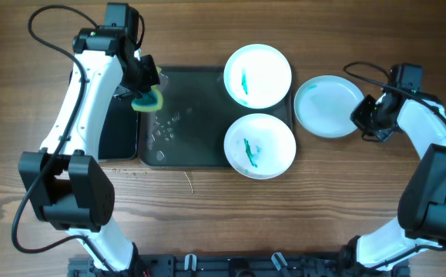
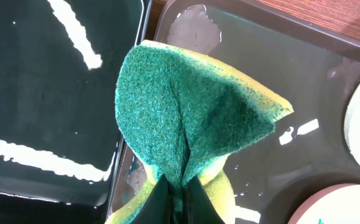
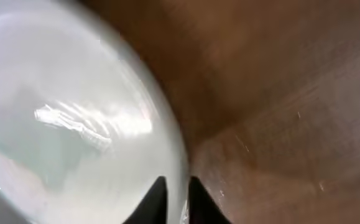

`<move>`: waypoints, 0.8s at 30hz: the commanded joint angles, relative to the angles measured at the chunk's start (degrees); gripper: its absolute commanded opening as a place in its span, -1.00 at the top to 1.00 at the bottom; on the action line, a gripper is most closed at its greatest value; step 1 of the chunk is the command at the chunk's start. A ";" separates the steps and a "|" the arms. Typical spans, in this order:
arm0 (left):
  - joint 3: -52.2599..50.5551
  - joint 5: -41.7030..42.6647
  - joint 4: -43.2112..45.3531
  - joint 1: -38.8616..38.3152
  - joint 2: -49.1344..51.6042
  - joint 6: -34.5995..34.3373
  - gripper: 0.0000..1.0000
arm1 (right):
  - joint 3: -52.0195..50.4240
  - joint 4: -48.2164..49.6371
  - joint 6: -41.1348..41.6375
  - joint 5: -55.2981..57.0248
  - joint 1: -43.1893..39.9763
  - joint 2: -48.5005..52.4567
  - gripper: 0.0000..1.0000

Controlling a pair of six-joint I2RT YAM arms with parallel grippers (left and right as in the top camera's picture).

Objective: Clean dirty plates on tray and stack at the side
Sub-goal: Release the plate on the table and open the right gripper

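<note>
Two white plates with teal-green smears lie on the right end of the dark grey tray (image 1: 184,123): one at the back (image 1: 258,75), one at the front (image 1: 259,145). A third white plate (image 1: 329,105) with a faint teal tint rests off the tray on the wood to the right. My right gripper (image 1: 363,117) is slightly open at this plate's right rim (image 3: 178,155). My left gripper (image 1: 147,86) is shut on a folded green and yellow sponge (image 2: 195,118), held over the tray's left end (image 2: 304,74).
A smaller, deeper black container (image 1: 119,127) stands against the tray's left side; it fills the left of the left wrist view (image 2: 43,93). Water drops and a puddle lie on the tray's left part (image 1: 159,135). Wooden table surrounds everything.
</note>
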 commanded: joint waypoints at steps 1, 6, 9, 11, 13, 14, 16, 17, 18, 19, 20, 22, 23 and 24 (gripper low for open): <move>0.59 0.66 0.28 -0.24 0.02 0.90 0.92 | 2.47 -4.72 -3.56 -4.33 -0.04 -1.33 0.54; 0.59 0.66 0.28 -0.55 0.02 0.90 0.92 | 5.25 -12.55 -7.61 -9.42 0.04 -8.94 0.31; 0.59 0.66 0.28 -1.01 0.02 0.92 0.92 | 5.20 -16.74 -9.62 -12.04 0.79 -13.57 0.24; 0.59 0.66 0.31 -1.33 0.02 0.92 0.92 | 5.20 -19.45 -11.72 -13.03 1.92 -14.73 0.22; 0.59 0.66 0.31 -1.55 0.02 0.92 0.92 | 4.87 -22.27 -13.31 -13.11 3.67 -14.78 0.22; 0.59 0.66 0.31 -1.68 0.02 0.92 0.92 | 4.17 -22.73 -13.88 -13.14 4.76 -14.64 0.22; 0.59 0.66 0.42 -1.86 0.02 0.90 0.92 | 2.34 -22.34 -14.80 -13.14 6.88 -14.43 0.22; 0.59 0.66 0.48 -1.95 0.02 0.90 0.92 | 1.05 -21.62 -14.80 -13.14 8.11 -14.27 0.22; 0.59 0.66 0.52 -1.99 0.02 0.90 0.92 | -0.33 -20.50 -14.82 -13.14 9.27 -14.14 0.22; 0.59 0.66 0.52 -1.99 0.02 0.90 0.92 | -1.86 -18.91 -14.75 -13.14 10.49 -14.08 0.23; 0.59 0.66 0.50 -1.99 0.02 0.90 0.92 | -3.37 -16.98 -14.75 -13.25 11.74 -14.08 0.24; 0.59 0.66 0.52 -1.99 0.04 0.90 0.92 | -6.03 -13.25 -14.60 -13.57 14.12 -14.05 0.28; 0.59 0.66 0.52 -1.99 0.04 0.90 0.92 | -7.13 -11.43 -14.10 -13.53 15.08 -14.01 0.31; 0.59 0.66 0.55 -1.99 0.04 0.90 0.92 | -8.41 -9.42 -13.38 -13.51 16.15 -14.01 0.31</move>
